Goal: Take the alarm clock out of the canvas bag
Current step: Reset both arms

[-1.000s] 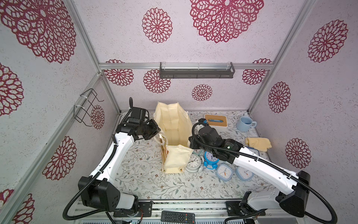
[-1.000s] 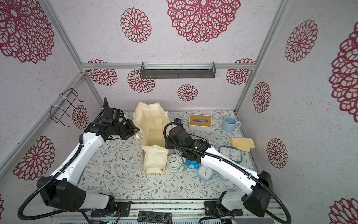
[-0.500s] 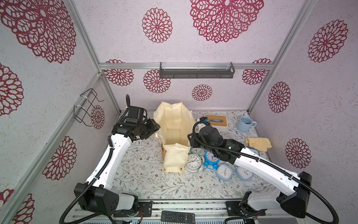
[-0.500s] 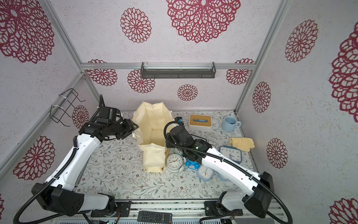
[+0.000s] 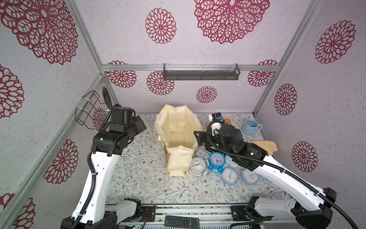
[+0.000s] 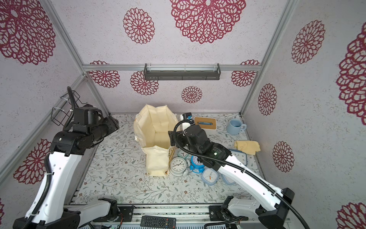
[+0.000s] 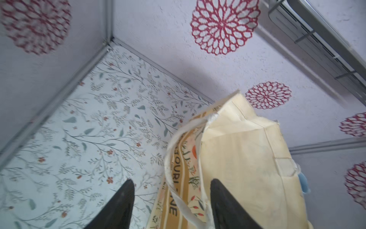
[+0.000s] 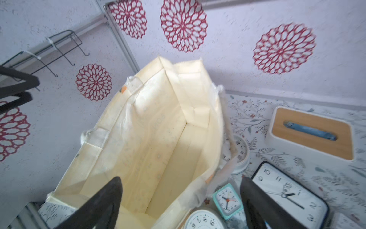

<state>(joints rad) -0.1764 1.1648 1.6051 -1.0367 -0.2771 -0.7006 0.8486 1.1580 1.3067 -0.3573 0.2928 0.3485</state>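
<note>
The cream canvas bag (image 5: 178,126) (image 6: 156,126) stands open mid-table, and what shows of its inside (image 8: 148,138) is bare. Several alarm clocks sit outside it to its right: a silver round one (image 5: 197,164) (image 8: 204,220), a blue twin-bell one (image 5: 217,159) and a small teal square one (image 8: 227,199). My left gripper (image 7: 172,180) (image 5: 140,126) is open just left of the bag; the bag's strap (image 7: 172,168) shows between its fingers, unpinched. My right gripper (image 8: 181,177) (image 5: 198,136) is open wide over the bag's right rim, gripping nothing.
Light-blue square clocks (image 5: 229,175) and a black square clock (image 8: 287,194) crowd the right arm. A tissue box (image 6: 205,123), blue mug (image 5: 250,126) and yellow cloth (image 5: 265,145) lie at the back right. A wire rack (image 5: 87,111) hangs on the left wall.
Both grippers opened and let go of the bag's rims. The left gripper drew back to the left, and the bag's mouth spread wider.
</note>
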